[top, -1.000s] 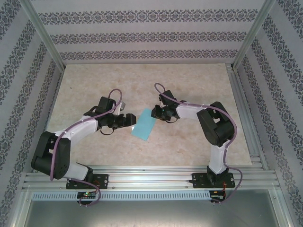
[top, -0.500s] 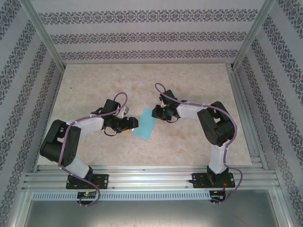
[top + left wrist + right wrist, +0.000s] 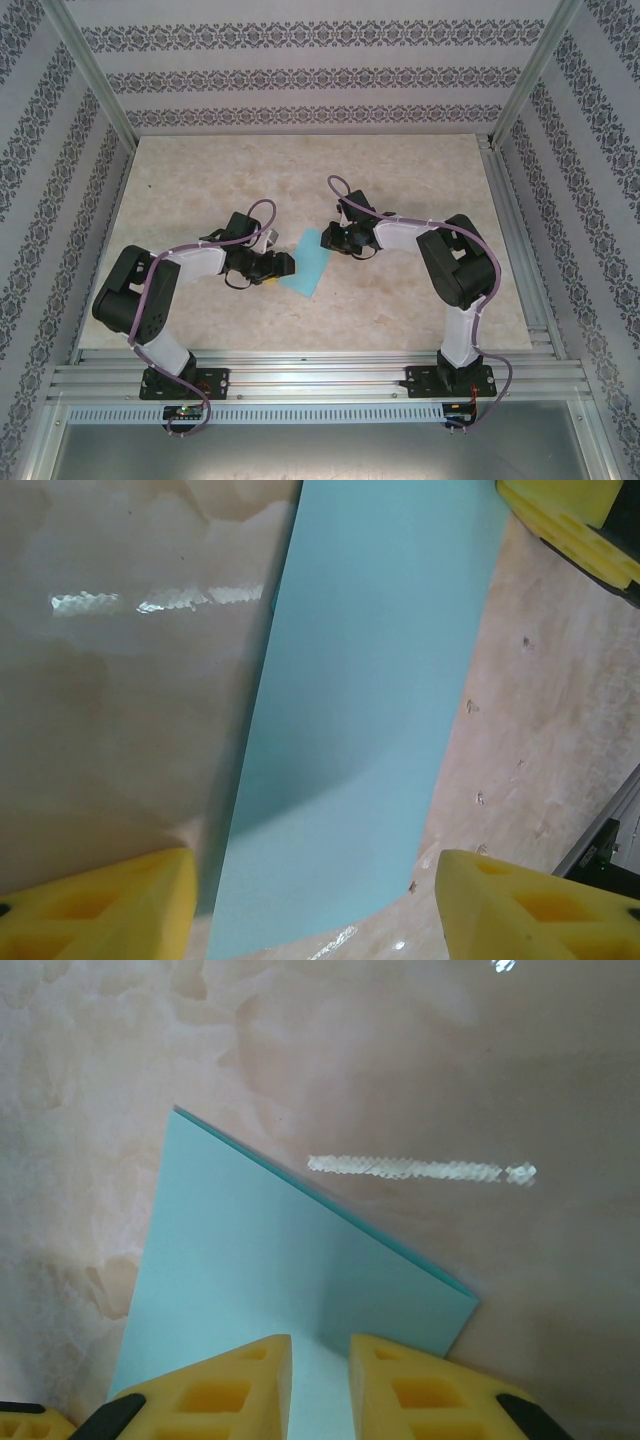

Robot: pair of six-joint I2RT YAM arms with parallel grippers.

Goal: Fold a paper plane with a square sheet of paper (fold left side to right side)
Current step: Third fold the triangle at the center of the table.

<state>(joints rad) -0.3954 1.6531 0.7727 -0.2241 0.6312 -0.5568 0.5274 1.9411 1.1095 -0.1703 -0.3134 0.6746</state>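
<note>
Obs., standing by the rig: sheet of paper [image 3: 306, 264] lies flat on the marbled table [image 3: 420, 170], roughly at its middle. It reads as a narrow light-turquoise rectangle rather than a square. Its long axis is skewed, the far end leaning toward the right arm's side and the near end toward the left arm's side

Left gripper [image 3: 284, 265]: at the sheet's left long edge, toward its near end. In the left wrist view [image 3: 320, 900] the yellow fingers [image 3: 110, 905] stand wide apart, one on each side of the sheet [image 3: 370, 710], so the strip runs up between them. Jaws plainly open, nothing held. Whether the tips touch the table I cannot tell

Right gripper [image 3: 329, 241]: at the sheet's far end, over its right corner. In the right wrist view [image 3: 320, 1360] the two yellow fingers [image 3: 230, 1380] are drawn close, with only a narrow slit between them, and turquoise shows through it. The tips sit over the sheet [image 3: 250, 1250] just inside its edge. Whether they pinch a layer, press it down or merely hover I cannot tell

The same yellow tips also show at the sheet's far end in the left wrist view [image 3: 570, 520]

Sheet surface looks smooth, edges straight; a thin darker line runs along one long edge in the right wrist view
</note>
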